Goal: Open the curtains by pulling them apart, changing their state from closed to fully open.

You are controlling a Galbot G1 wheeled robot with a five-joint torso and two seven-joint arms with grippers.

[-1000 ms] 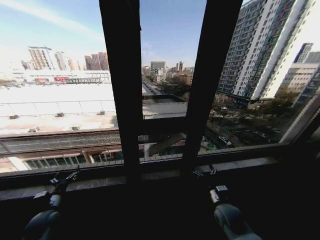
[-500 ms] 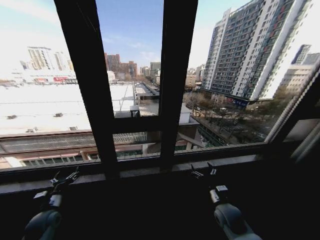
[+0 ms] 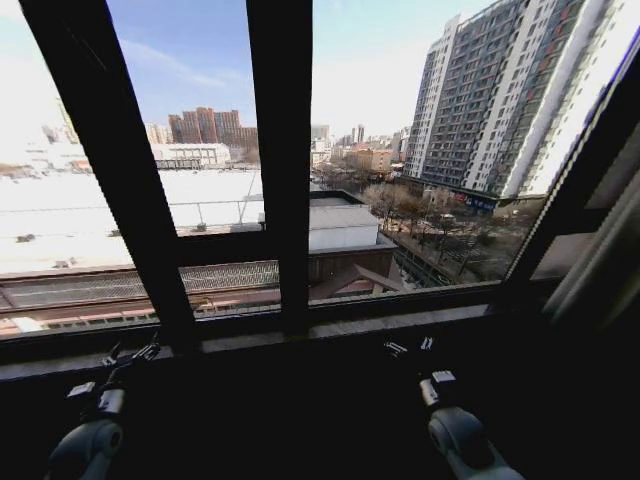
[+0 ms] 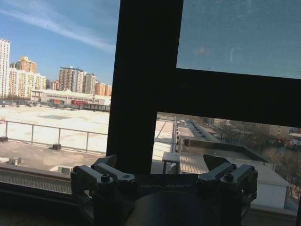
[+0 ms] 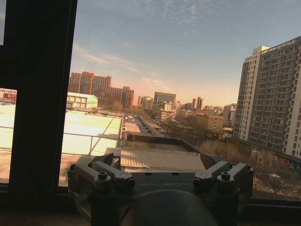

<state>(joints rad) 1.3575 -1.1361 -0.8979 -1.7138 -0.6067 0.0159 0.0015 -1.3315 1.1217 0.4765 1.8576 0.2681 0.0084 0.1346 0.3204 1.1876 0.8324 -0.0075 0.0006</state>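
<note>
Curtain: one pale grey strip [image 3: 598,262] runs up the far right edge of the head view, beside the dark side frame; whether it is the sheer fabric cannot be told.
Curtain to fingers: well right of the right gripper [image 3: 410,345] and far from the left gripper [image 3: 130,355]; touching neither.
Left gripper: low before the sill [image 3: 260,340], fingers [image 4: 106,175] spread, holding nothing; it faces a frame bar in its wrist view.
Right gripper: low before the sill, fingers [image 5: 110,175] spread, holding nothing; bare glass ahead in its wrist view [image 5: 160,162].
Count: two grippers, two upright bars [image 3: 282,150], one crossbar [image 3: 220,245], one pale strip.
Edges: sill runs across just beyond both grippers; side frame slants up at the right.
Room: open space between the grippers; glass stands uncovered across the middle of the head view.
</note>
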